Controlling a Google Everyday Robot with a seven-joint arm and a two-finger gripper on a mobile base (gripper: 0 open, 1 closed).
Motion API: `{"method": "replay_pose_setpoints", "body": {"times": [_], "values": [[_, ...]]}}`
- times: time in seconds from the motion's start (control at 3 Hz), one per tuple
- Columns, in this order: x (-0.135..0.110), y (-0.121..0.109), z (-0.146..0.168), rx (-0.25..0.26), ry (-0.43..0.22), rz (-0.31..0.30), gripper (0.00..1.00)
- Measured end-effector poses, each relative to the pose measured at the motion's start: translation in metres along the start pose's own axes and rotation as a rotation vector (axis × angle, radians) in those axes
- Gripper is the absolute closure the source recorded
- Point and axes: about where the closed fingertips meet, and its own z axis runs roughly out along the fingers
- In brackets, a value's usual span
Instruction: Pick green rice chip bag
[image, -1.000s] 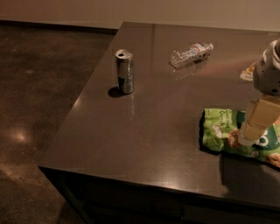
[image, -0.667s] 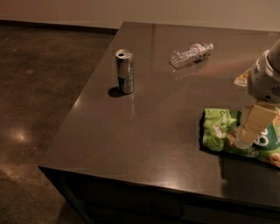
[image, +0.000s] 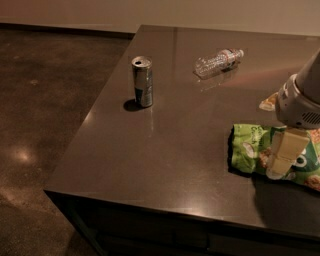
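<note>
The green rice chip bag lies flat at the right of the dark table, light green and glossy with pictures of tan rice cakes. Its right part runs behind the arm and out of the picture. My gripper hangs from the grey-white arm at the right edge. It sits directly over the middle of the bag, at or just above its surface. I cannot tell whether it touches the bag.
A silver and blue can stands upright at the table's left middle. A clear plastic bottle lies on its side at the back. The small orange-tan piece next to the arm is my gripper's other finger. The table's left and front edges drop to a brown floor.
My gripper has come down a little and slightly left over the green bag. The bag, can and bottle have not moved.
</note>
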Motion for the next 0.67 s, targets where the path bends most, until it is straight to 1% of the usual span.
{"method": "replay_pose_setpoints", "body": {"times": [0.33,0.67], "values": [[0.0004,0.0022,0.0080,-0.017,0.003,-0.037,0.00],[0.0035,0.0043,0.0116,-0.023,0.006,-0.061,0.18]]}}
